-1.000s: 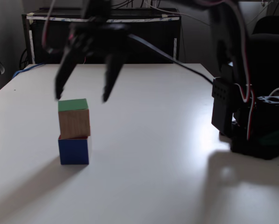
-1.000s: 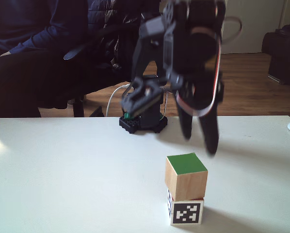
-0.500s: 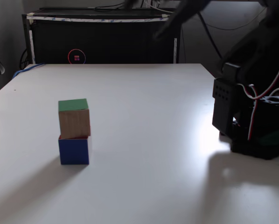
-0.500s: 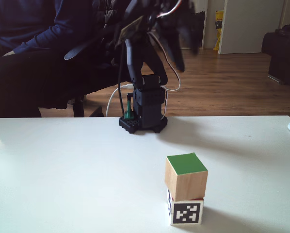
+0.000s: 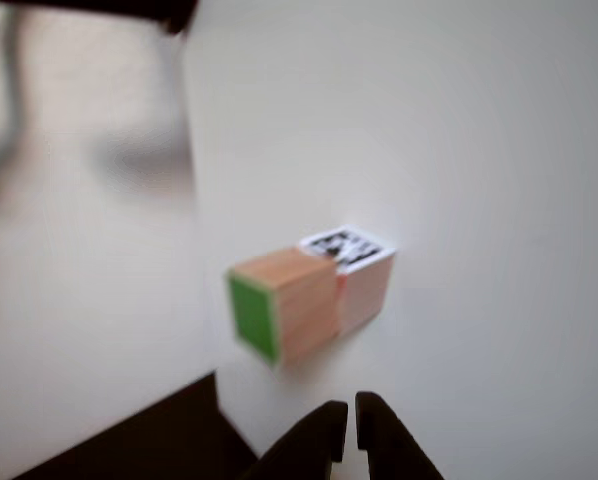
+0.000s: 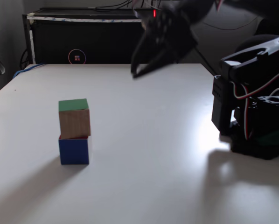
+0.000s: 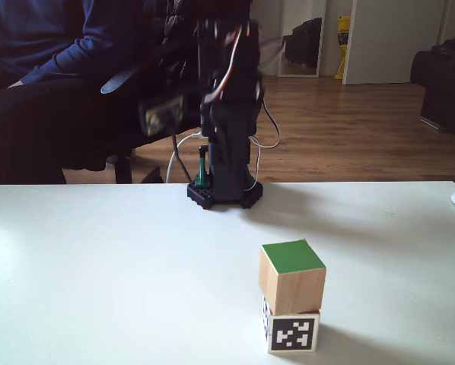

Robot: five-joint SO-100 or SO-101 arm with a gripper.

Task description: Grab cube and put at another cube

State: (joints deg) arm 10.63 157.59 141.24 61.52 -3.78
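White worktop [image 6: 144, 154] carries the whole setup; behind it in a fixed view I see wooden flooring and a seated person [image 7: 52, 84] in dark clothing. The cube [image 6: 74, 117], green face up, sits stacked on another cube [image 6: 74, 150], touching it and turned slightly off square. In a fixed view the lower one shows a blue side; in a fixed view [image 7: 291, 276] the green-topped block sits above the black-and-white marker face [image 7: 294, 334], with a thin red edge between them. In the other view, which is blurred, the pair [image 5: 282, 303] appears sideways, green face left, marker block [image 5: 357, 268] to its right. The gripper [image 6: 138, 70] hangs in the air above the worktop, well apart from the stack, holding nothing. In the other view its two dark tips [image 5: 347, 425] sit almost together, a narrow slit between them. The arm base [image 7: 224, 190] stands at the far edge.
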